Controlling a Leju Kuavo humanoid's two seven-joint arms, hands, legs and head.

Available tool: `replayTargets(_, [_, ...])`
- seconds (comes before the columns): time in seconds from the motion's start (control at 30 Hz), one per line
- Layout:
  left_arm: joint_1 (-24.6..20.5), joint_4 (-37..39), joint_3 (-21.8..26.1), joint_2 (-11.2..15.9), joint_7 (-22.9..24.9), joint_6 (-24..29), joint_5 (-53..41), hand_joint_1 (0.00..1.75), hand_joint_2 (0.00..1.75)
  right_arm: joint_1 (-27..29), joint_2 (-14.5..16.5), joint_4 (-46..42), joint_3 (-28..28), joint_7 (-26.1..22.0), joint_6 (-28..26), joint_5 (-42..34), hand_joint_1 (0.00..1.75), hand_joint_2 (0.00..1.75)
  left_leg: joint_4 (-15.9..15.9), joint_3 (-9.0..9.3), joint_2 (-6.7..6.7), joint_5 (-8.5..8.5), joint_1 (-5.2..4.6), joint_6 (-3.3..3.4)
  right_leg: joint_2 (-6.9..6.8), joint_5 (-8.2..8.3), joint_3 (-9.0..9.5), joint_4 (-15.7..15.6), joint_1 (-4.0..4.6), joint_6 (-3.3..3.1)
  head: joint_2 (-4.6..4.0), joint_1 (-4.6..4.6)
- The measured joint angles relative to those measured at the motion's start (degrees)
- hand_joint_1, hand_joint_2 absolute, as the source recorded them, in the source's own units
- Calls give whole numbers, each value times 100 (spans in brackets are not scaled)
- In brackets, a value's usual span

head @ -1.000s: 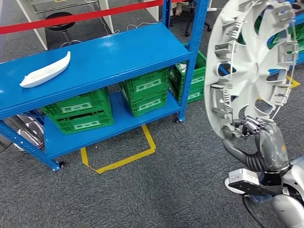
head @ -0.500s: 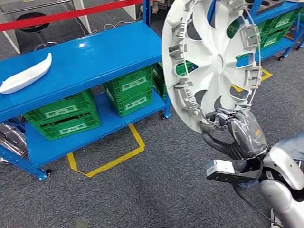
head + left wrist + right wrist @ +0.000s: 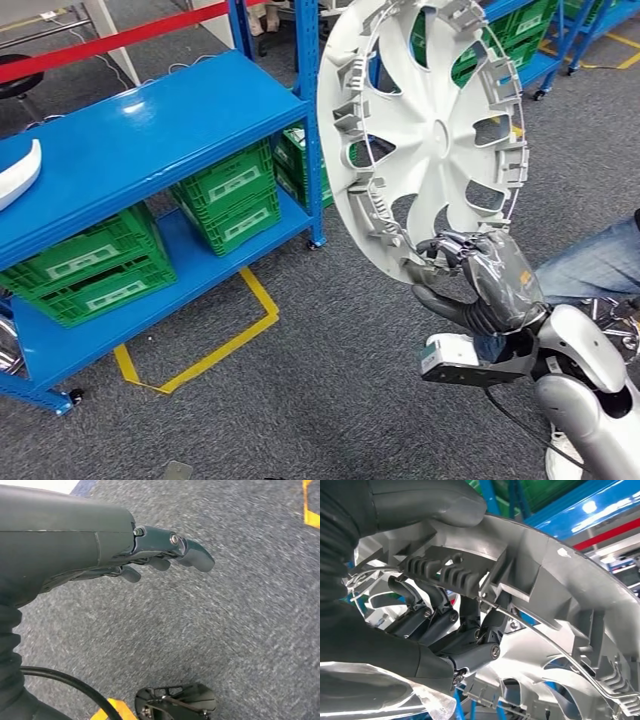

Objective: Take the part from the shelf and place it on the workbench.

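Wheel cover (image 3: 434, 135) is up in the air, upper centre-right of head view, held upright w/ its ribbed inner side and clips facing the cam. Rim's top edge is cut off by the frame top. It's off the shelf, over grey carpet (image 3: 324, 370), not on any surface.

Right hand (image 3: 483, 285) grips it at the lower rim, lower right of frame: fingers (image 3: 445, 250) hooked over the rim edge from the inside, thumb underneath/outside. Palm is wrapped in a clear plastic film. Silver forearm comes in from bottom right corner, wrist bent up so the cover stands roughly vertical above the hand. Right wrist view confirms: dark fingers (image 3: 444, 625) curled in behind the rim wall, thumb (image 3: 429, 500) pressed on the outer face, wire retaining ring (image 3: 546, 640) running just past the fingertips.

Left hand (image 3: 113, 545) hangs over carpet in its wrist view, holding nothing, fingers (image 3: 188, 552) extended and only slightly bent, close together. Pic is motion-blurred.

Around it: blue shelf unit (image 3: 143, 150) takes the left half of head view, green crates (image 3: 226, 195) on its lower level. White curved part (image 3: 19, 170) on the top level, left edge, mostly cut off. Yellow floor tape (image 3: 226, 345) in front of the shelf. Red bar (image 3: 113, 40) across upper left. Person's leg in jeans (image 3: 596, 265) at right edge, partly behind the robot arm. More blue racking w/ green crates upper right, partly hidden behind the cover.
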Motion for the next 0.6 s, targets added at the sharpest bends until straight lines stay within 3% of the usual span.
replayTargets(0.03, [-2,0,0,2,3,0,0,0,175,-2,0,2,6,0,0,0,175,175,-330,130,-35,232,9,9,58,-3,0,13,-1,5,0,-1])
replayTargets(0.1, [-6,0,-1,8,6,0,0,0,175,-23,0,9,17,1,2,4,175,175,-1032,414,-252,566,45,29,165,-12,-34,57,6,35,0,4])
replayTargets(0.17, [-6,0,-2,8,15,-1,0,0,175,-69,0,21,40,6,8,20,175,175,-1345,519,-407,607,58,44,268,5,-115,94,-3,107,0,7])
replayTargets(0.23, [-8,0,-2,6,26,-3,0,0,175,-100,-1,26,72,18,22,41,175,175,-1399,515,-336,598,52,89,361,37,-171,91,-33,193,0,5])
replayTargets(0.27, [-14,0,-3,7,28,-6,-1,0,175,-104,-3,26,85,24,29,51,175,175,-1419,520,-288,615,54,121,349,24,-198,104,-38,222,0,7])
replayTargets(0.33, [-32,0,-4,3,32,-19,-3,0,175,-176,-15,36,121,49,62,72,175,175,-1455,528,-183,647,65,184,148,-186,-376,439,-30,263,0,39])
replayTargets(0.4, [-34,0,-5,-3,39,-33,-20,0,175,-300,-24,64,182,97,116,81,175,175,-1455,523,-71,649,42,207,-90,-550,-719,1180,-20,289,0,70])
replayTargets(0.47, [-29,0,-7,-7,45,-38,-36,0,175,-403,-24,107,246,150,185,73,175,175,-1453,519,48,647,26,213,-148,-701,-938,1684,-21,294,0,71])
replayTargets(0.5, [-32,0,-7,-8,46,-38,-37,0,175,-455,-25,132,273,173,224,63,175,175,-1452,519,102,645,20,214,-159,-627,-900,1639,-20,285,0,72])
replayTargets(0.53, [-41,0,-7,-11,46,-37,-36,0,175,-512,-26,154,297,192,257,54,175,175,-1452,524,151,643,14,213,-187,-468,-746,1369,-15,267,0,70])
replayTargets(0.6, [-61,0,-7,-23,48,-37,-35,0,175,-640,-29,196,337,218,299,36,175,175,-1447,531,234,632,-10,198,-373,-166,-284,559,29,212,-1,72])
